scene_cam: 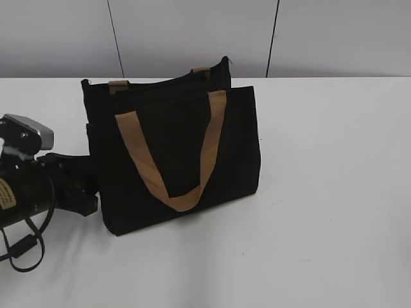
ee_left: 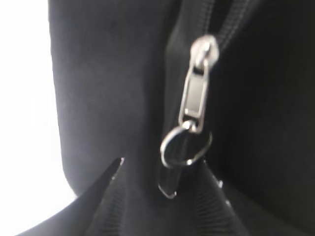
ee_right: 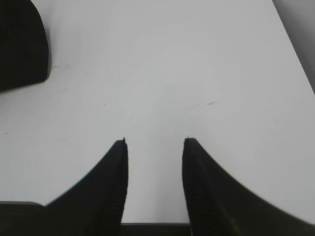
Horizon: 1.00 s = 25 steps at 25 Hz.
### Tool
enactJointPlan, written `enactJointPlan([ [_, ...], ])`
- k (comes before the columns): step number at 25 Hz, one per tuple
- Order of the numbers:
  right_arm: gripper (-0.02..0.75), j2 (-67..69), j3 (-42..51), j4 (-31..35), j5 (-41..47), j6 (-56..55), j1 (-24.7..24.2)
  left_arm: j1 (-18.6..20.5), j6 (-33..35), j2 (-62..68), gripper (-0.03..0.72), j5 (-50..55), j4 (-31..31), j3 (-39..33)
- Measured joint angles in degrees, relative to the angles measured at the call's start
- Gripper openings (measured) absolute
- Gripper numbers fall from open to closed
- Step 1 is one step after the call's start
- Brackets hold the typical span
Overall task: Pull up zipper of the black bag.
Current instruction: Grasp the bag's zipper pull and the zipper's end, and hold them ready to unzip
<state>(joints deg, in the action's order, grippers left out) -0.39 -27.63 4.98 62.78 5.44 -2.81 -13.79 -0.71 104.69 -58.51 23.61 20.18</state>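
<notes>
Left gripper (ee_left: 162, 169) spread apart, straddling zipper (ee_left: 194, 103) ring at black bag (scene_cam: 173, 154)'s 9 o'clock side; not gripped yet. Right gripper (ee_right: 155, 147) apart, idle.

A flat, matte white tabletop (scene_cam: 321, 192) fills the lower part of the exterior view. Behind it stands a pale grey panelled wall (scene_cam: 192, 32), split by two thin dark vertical seams.

One black bag (scene_cam: 173, 160), one zipper (ee_left: 196, 96), two grippers (ee_left: 162, 189) (ee_right: 155, 147)
</notes>
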Motion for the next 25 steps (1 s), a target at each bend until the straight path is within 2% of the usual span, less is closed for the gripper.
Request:
enactJointPlan([
  [13, 0.295, 0.0, 0.0, 0.0, 0.0, 0.0, 0.0, 0.1, 0.0, 3.1, 0.298, -4.1, 0.0, 0.0],
  [21, 0.295, 0.0, 0.0, 0.0, 0.0, 0.0, 0.0, 0.1, -0.1, 3.1, 0.035, -2.6, -0.2, 0.0],
  [25, 0.295, 0.0, 0.0, 0.0, 0.0, 0.0, 0.0, 0.1, -0.4, 2.9, 0.018, -2.3, -0.2, 0.0],
])
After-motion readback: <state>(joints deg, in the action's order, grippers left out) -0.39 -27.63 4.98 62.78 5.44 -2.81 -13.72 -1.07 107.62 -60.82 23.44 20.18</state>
